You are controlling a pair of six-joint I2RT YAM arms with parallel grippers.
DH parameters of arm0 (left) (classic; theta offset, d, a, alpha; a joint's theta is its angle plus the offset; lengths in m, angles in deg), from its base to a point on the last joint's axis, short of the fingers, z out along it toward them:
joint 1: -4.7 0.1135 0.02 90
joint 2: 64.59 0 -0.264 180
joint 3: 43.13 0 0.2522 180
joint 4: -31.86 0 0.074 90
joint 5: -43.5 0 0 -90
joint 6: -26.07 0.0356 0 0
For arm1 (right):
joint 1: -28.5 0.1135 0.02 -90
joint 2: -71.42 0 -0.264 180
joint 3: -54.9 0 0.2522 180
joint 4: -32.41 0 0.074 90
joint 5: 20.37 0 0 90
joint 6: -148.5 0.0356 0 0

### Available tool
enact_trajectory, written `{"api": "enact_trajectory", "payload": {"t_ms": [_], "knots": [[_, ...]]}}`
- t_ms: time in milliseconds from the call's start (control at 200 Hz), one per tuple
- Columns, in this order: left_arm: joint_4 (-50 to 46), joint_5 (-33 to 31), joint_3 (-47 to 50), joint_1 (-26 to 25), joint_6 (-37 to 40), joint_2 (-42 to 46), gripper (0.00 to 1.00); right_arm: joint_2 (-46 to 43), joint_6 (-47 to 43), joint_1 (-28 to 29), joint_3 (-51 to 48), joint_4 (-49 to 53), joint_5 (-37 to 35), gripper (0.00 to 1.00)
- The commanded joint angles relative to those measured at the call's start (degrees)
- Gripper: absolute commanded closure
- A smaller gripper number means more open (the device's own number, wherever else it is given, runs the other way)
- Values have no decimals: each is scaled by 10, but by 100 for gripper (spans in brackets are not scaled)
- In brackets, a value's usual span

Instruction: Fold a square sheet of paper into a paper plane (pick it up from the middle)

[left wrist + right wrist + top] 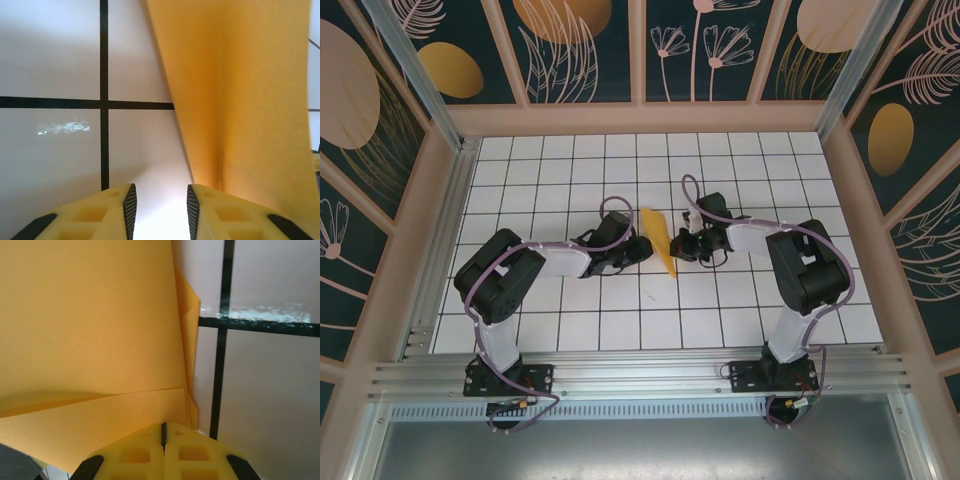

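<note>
Right jaws pinching paper plane (661, 240); left jaws ajar.

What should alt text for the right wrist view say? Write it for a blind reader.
A folded orange sheet of paper, in overlapping layers, covers the left and centre above the shut yellow right gripper at the bottom edge. A white tiled table with black grid lines lies to the right.

I see a white table (570, 320) ruled with a dark grid, walled in by dark floral panels (585, 50), with an aluminium rail (640, 375) along its near edge.
</note>
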Motion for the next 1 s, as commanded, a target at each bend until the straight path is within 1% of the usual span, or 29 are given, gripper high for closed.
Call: {"api": "enact_trajectory", "payload": {"t_ms": [0, 70, 110, 225, 310, 495, 615, 711, 786, 816, 861, 941, 996], "knots": [[-34, -24, -7, 8, 20, -4, 63, 5, -8, -3, 10, -11, -10, 96], [-35, -33, 3, 12, 26, 4, 62, 11, -11, -2, 13, -9, -9, 96], [-35, -29, 4, 14, 28, 5, 61, 13, -11, -3, 13, -11, -10, 95], [-19, -23, 11, 14, 25, 15, 60, 26, -13, -1, 21, 1, -28, 94], [-10, -25, 18, 15, 22, 23, 63, 32, -11, 1, 22, 5, -41, 94], [55, -29, 58, 15, 1, 49, 68, 34, -12, 2, 24, 12, -50, 94], [130, 0, 82, 15, -25, 54, 66, 34, -13, 3, 22, 15, -55, 95], [176, 17, 96, 14, -49, 46, 60, 37, -12, 2, 21, 14, -57, 95], [205, 41, 98, 14, -67, 32, 59, 39, -11, 2, 20, 13, -56, 95], [218, 51, 97, 14, -74, 25, 57, 39, -11, 3, 21, 13, -55, 95], [238, 64, 96, 14, -86, 13, 57, 39, -11, 2, 20, 15, -57, 95], [262, 64, 97, 14, -103, 1, 58, 39, -11, 3, 20, 13, -57, 95], [257, 66, 88, 14, -105, -7, 60, 39, -10, 3, 19, 13, -57, 95]]}}
